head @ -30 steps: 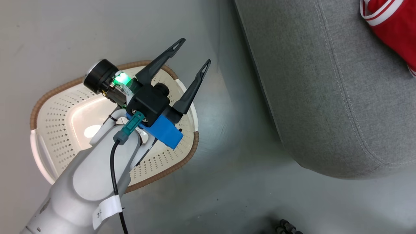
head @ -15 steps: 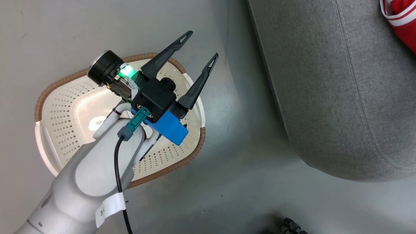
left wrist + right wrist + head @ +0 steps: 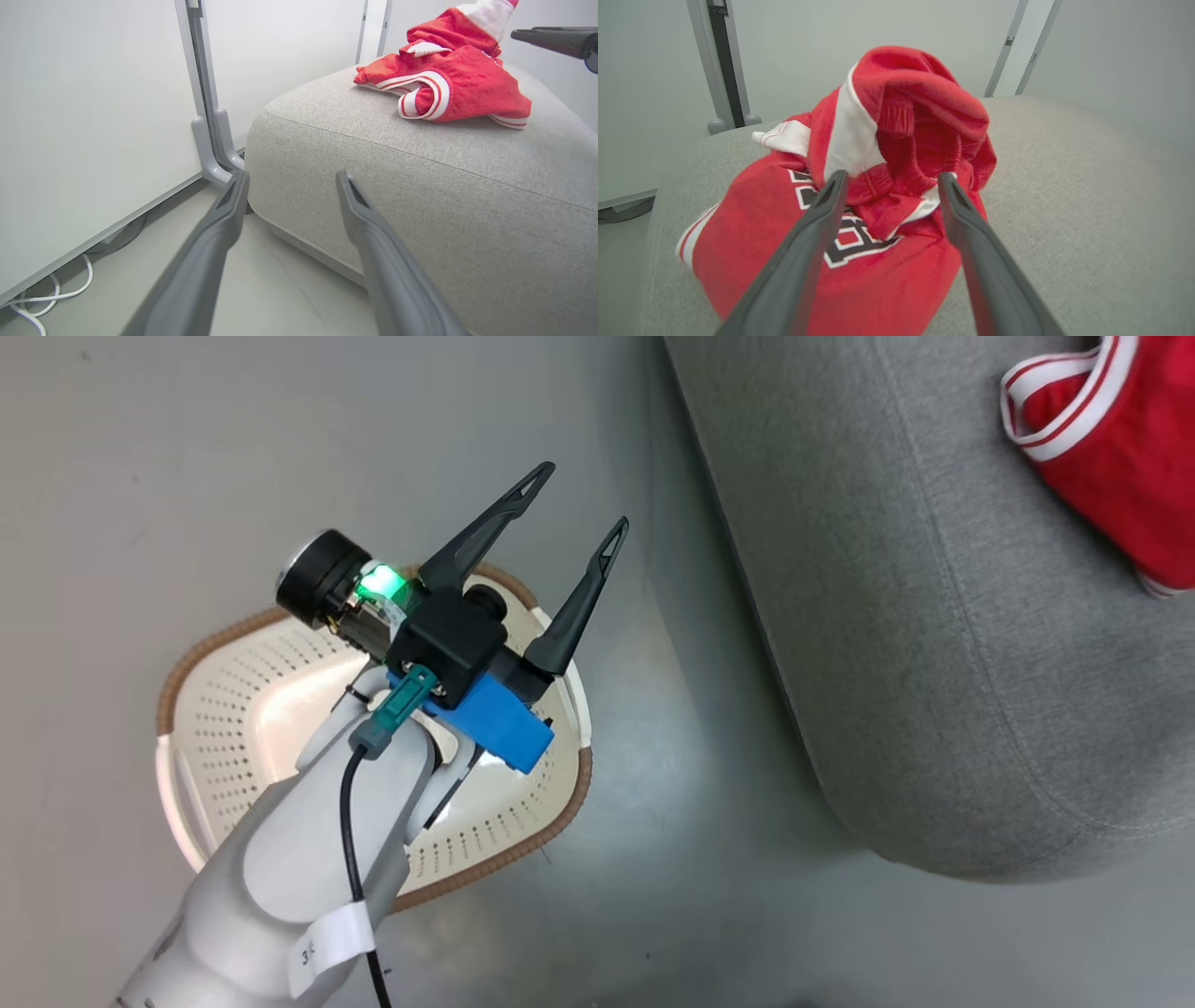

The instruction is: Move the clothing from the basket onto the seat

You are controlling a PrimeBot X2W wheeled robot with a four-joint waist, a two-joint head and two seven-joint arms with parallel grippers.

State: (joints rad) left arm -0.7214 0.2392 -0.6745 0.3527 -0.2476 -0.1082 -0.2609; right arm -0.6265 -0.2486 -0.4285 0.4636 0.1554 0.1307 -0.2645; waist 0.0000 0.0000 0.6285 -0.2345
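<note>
- The clothing: a heap of bright red sports garments with white stripe trim, one with dark block lettering. It lies on top of the seat, straight ahead of the right gripper. A bunched fold stands up just beyond the fingertips.
- Right gripper: its two fingers stand wide apart, one on either side of the heap's near fold. We see no fabric pinched between them. Whether the tips brush the cloth we cannot tell.
- Seat: a light grey upholstered cushion with a stitched seam and rounded edge, stretching away past the heap and to both sides of the fingers.
- Left gripper: fingers fully spread, nothing in them. It hangs over the floor and points toward the seat's flank, with the garments well off, up and beyond its fingertips.
- The basket: on the floor beneath and behind the left gripper's wrist, well apart from the seat. What we see of its inside holds no cloth, but the pale forearm covers part of it.
- Step, as we judge it: the setting-down on the seat, at its end.
- Next move calls for drawing the right gripper back and up, clear of the fold so nothing snags. After that we would want a look at the covered part of the basket before calling the job done.
</note>
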